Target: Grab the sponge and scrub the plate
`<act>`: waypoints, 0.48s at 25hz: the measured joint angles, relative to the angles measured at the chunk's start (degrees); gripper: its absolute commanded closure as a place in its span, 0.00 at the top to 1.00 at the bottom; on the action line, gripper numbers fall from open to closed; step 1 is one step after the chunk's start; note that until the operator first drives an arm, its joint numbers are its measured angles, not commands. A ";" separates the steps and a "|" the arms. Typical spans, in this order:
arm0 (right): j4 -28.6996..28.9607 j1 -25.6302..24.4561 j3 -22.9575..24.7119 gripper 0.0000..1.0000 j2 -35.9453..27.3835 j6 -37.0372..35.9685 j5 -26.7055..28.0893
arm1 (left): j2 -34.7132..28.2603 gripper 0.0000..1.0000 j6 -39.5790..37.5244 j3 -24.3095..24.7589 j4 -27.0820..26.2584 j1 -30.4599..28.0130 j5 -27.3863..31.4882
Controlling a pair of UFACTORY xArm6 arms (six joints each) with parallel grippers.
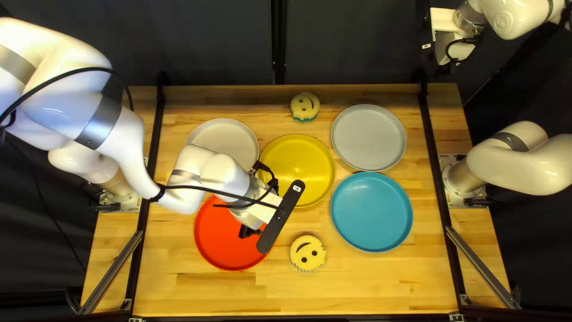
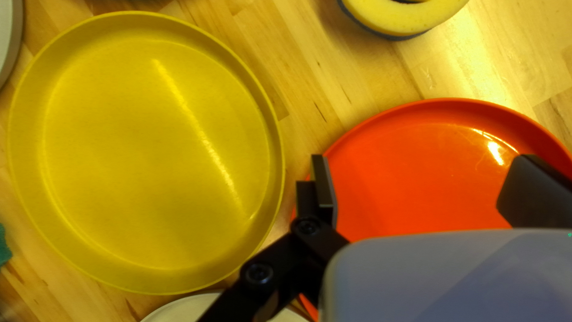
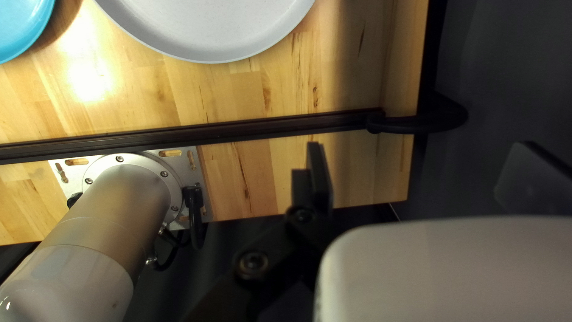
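Note:
In the top left view my left gripper [image 1: 280,217] hangs over the red plate's right side. The left wrist view shows that gripper [image 2: 420,185] open above the red plate [image 2: 411,173], nothing between its fingers. A yellow smiley sponge [image 1: 307,253] lies face up on the table right of the red plate [image 1: 223,238]; the left wrist view shows part of this sponge [image 2: 411,16] ahead of the gripper. Another smiley sponge [image 1: 304,105], green beneath, lies near the far edge. My right gripper [image 1: 445,37] is raised beyond the far right corner, open and empty in its wrist view [image 3: 423,179].
The yellow plate [image 1: 304,164] lies beside the red one, with a white plate [image 1: 225,140] behind my left arm. Farther right are a grey plate [image 1: 369,137] and a blue plate [image 1: 371,211]. Black rails [image 1: 438,179] run along both table sides; my right arm's base [image 3: 125,167] stands outside one.

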 measured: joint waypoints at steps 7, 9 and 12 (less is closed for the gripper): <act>0.00 0.00 0.00 1.00 0.00 0.00 0.00 | 8.18 1.00 -8.64 -11.63 7.92 -5.67 5.13; 0.00 0.00 0.00 1.00 0.00 0.00 0.00 | 10.29 1.00 -9.52 -13.71 9.08 -6.31 5.55; 0.00 0.00 0.00 1.00 0.00 0.00 0.00 | 13.21 1.00 -9.73 -15.96 10.07 -6.50 5.23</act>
